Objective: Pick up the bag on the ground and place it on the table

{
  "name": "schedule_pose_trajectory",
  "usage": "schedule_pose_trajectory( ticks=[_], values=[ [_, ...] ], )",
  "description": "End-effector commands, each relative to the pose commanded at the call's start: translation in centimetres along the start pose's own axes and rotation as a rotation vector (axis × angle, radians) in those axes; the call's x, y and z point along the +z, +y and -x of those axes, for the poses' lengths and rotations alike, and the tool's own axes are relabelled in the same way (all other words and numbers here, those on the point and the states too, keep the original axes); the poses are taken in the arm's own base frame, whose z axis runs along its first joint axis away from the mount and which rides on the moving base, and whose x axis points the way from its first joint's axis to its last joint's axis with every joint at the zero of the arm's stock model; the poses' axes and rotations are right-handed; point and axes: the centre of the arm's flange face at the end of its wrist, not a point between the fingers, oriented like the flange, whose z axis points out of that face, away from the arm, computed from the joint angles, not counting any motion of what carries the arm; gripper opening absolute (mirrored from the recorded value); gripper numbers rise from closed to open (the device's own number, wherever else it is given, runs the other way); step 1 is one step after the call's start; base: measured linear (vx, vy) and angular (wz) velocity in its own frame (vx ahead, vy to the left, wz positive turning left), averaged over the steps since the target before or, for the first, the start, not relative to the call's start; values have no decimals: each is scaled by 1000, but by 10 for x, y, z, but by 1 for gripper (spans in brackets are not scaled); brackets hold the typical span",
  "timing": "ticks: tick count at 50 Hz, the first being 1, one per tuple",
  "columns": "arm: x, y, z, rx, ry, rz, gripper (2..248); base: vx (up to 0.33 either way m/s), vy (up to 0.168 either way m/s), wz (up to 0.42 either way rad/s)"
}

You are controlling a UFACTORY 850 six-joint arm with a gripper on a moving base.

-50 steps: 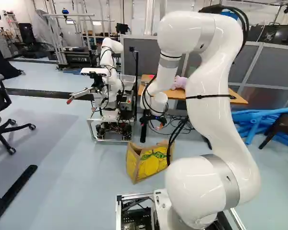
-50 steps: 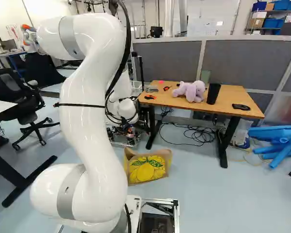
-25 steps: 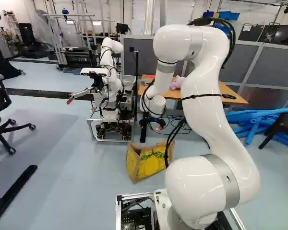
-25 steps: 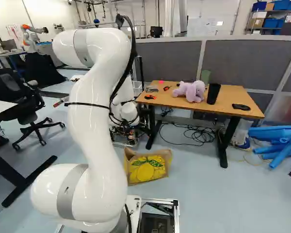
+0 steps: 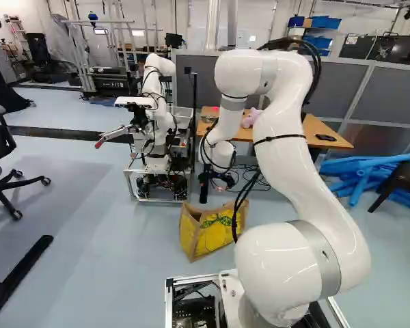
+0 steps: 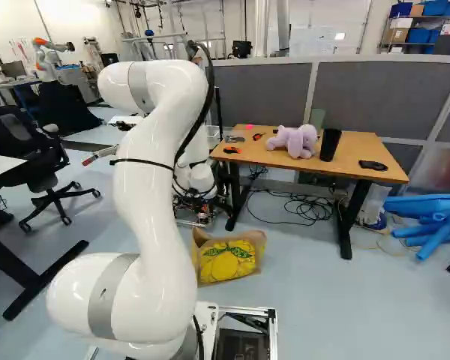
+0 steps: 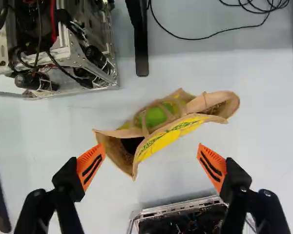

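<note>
The arm (image 5: 287, 150) had lowered, bringing the hand (image 7: 151, 147) nearer the bag (image 5: 213, 234) on the floor, apparently for grasping. The wrist view alone showed the hand wide open and empty, and a green item (image 7: 156, 116) inside the bag. The right base view best showed the tabletop (image 6: 369, 145).

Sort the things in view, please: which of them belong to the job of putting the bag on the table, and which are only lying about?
For the job:
- bag, on the floor
- table
- gripper, open above the bag

Only lying about:
- purple toy, on the table
- black cup, on the table
- blue tubes, on the floor
</note>
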Motion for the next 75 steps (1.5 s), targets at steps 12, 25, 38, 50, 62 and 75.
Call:
schedule_pose_trajectory(
  ticks=[12, 25, 38, 50, 62, 75],
  values=[
    [18, 0, 2, 125, -16, 7, 247, 0, 0, 0],
    [37, 0, 4, 261, -31, 16, 247, 0, 0, 0],
    [56, 1, 7, 397, -43, 27, 247, 0, 0, 0],
    [73, 1, 10, 523, -53, 38, 247, 0, 0, 0],
    [91, 2, 13, 651, -61, 50, 247, 0, 0, 0],
    [110, 2, 16, 785, -68, 63, 247, 0, 0, 0]
  ],
)
